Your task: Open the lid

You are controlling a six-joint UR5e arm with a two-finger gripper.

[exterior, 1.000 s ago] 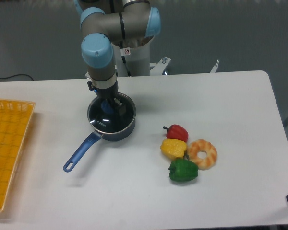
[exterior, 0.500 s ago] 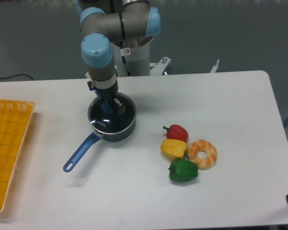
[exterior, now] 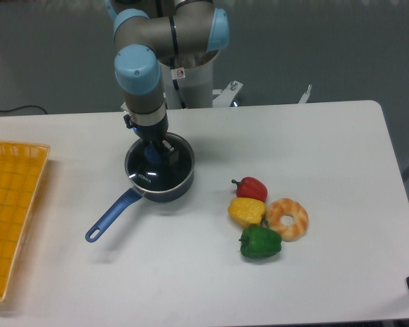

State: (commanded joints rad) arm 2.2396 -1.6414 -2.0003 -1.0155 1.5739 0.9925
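Gripper (exterior: 155,151) down at the knob in the centre of the lid (exterior: 157,168); jaw state cannot be told. Lid sits on saucepan (exterior: 165,187), left of 3 peppers.

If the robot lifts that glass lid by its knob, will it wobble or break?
The lid looks like rigid glass with a metal rim, so it probably won't bend but might crack if dropped. Held only at its centre by the gripper, it may tilt slightly. The saucepan could shift with it.

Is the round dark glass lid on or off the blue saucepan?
On. The round dark glass lid sits level on the blue saucepan's rim, gripper at its knob.
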